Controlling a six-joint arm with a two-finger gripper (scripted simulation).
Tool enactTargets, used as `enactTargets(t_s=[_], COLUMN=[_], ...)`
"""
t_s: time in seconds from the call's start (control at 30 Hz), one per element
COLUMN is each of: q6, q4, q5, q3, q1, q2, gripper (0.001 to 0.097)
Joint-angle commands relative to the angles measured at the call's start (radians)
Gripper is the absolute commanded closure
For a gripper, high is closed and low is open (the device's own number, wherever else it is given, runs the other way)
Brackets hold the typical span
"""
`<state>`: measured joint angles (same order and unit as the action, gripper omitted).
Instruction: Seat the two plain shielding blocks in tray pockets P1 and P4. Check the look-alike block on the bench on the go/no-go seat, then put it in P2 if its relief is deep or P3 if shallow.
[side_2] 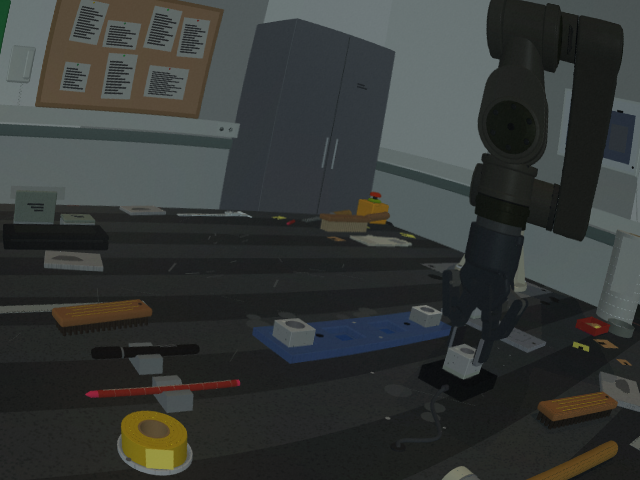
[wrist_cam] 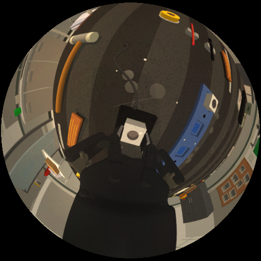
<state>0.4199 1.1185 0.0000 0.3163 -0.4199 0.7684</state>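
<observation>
Near the bench's front right, a blue tray (side_2: 356, 336) (wrist_cam: 193, 130) lies flat with a pale block (side_2: 293, 331) (wrist_cam: 211, 103) in its near end pocket and another pale block (side_2: 425, 315) in its far end pocket; the two middle pockets are blue recesses. Just in front of the tray sits a black go/no-go seat (side_2: 457, 381) (wrist_cam: 136, 118) with a thin cable trailing from it. A third pale block (side_2: 462, 360) (wrist_cam: 132, 135) with a round relief on top rests on that seat. My gripper (side_2: 466, 351) (wrist_cam: 132, 140) stands over the seat and grips this look-alike block.
Behind the bench stand a grey cabinet (side_2: 310, 119) and a cork notice board (side_2: 129, 54). Brushes (side_2: 102, 314) (side_2: 576, 408), a black marker (side_2: 145, 351), a red pencil (side_2: 163, 388), a yellow tape roll (side_2: 153, 439) and a mallet handle (side_2: 579, 462) lie around the tray.
</observation>
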Motion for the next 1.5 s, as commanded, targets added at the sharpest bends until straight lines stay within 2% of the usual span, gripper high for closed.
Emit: enactTargets(t_s=[0.0, 0.07, 0.93, 1.47], q6=[0.0, 0.0, 0.0, 0.0], q4=[0.0, 0.0, 0.0, 0.002], q5=[0.0, 0.0, 0.0, 0.0], q3=[0.002, 0.002, 0.002, 0.002], q1=[0.0, 0.0, 0.0, 0.0], q2=[-0.002, -0.002, -0.002, -0.002], gripper=[0.0901, 0.0901, 0.0381, 0.0381])
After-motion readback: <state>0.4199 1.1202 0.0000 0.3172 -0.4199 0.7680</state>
